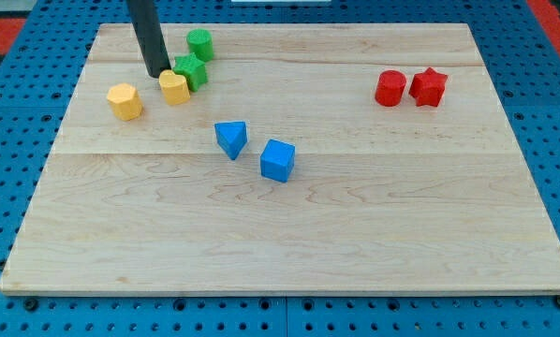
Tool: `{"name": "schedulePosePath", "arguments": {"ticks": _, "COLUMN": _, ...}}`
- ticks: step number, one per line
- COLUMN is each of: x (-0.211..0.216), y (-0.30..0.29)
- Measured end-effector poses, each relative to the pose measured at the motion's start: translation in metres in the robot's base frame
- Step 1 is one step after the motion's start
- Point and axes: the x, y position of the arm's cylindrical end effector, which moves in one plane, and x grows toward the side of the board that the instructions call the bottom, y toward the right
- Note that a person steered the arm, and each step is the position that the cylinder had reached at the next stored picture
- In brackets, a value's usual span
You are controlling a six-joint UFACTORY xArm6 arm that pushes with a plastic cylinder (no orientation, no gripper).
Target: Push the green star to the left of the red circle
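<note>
The green star [193, 71] lies near the view's top left, touching a yellow block [174, 87] at its lower left. The red circle [390, 88] sits far off at the view's right, with a red star [429, 87] touching its right side. My tip [156, 73] stands just left of the yellow block and left of the green star, close to both. The dark rod rises from it out of the view's top.
A green circle [199, 43] sits just above the green star. A second yellow block [125, 101] lies left of my tip. A blue triangle [231, 139] and a blue cube [277, 159] lie mid-board. The wooden board [289, 234] rests on blue pegboard.
</note>
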Motion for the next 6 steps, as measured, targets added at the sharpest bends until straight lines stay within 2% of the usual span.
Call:
{"name": "schedulePosePath", "arguments": {"ticks": 2, "x": 0.008, "y": 0.110}}
{"name": "schedulePosePath", "arguments": {"ticks": 4, "x": -0.012, "y": 0.162}}
{"name": "schedulePosePath", "arguments": {"ticks": 5, "x": 0.007, "y": 0.166}}
{"name": "schedulePosePath", "arguments": {"ticks": 6, "x": 0.010, "y": 0.167}}
